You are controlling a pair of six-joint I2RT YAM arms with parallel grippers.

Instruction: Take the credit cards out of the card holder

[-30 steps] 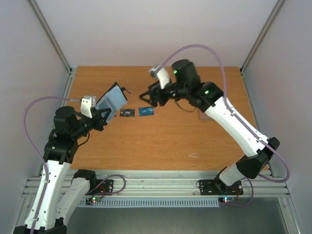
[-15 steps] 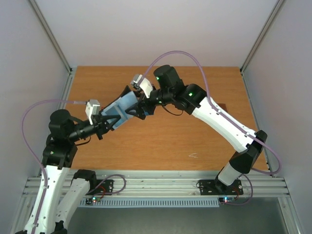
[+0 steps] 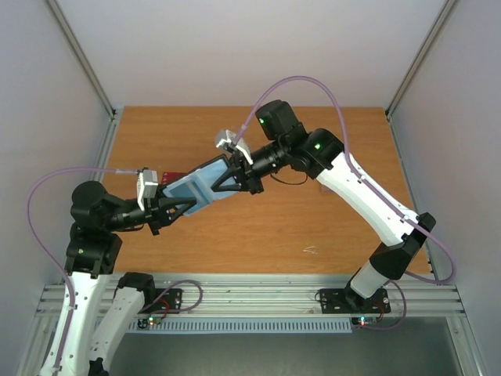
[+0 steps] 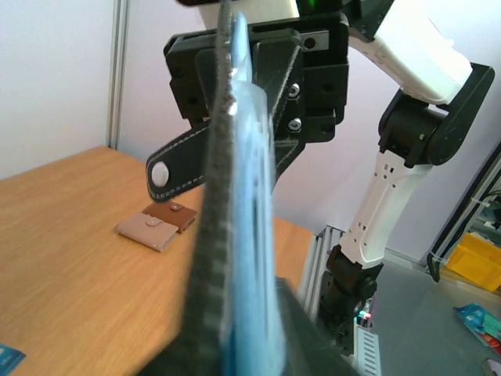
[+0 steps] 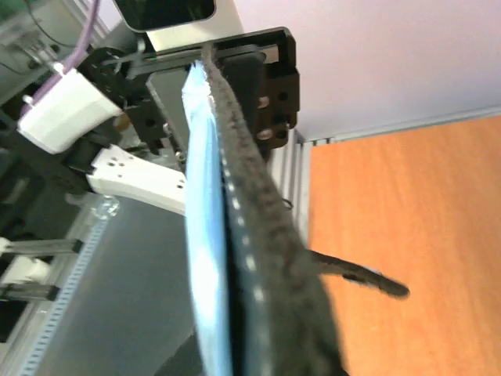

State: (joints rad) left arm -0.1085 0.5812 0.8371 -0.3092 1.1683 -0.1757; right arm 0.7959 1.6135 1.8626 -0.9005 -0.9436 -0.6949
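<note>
Seen from above, the light is bright, even and diffuse and the picture is sharp, with only faint soft shadows under the arms on the counter (image 3: 258,235). In both wrist views the holder (image 4: 231,235) sits so near the lens that it smears into blur, worst at the bottom edge. The wallet (image 4: 156,223) behind it is fairly crisp, and the right wrist's background is soft.
</note>
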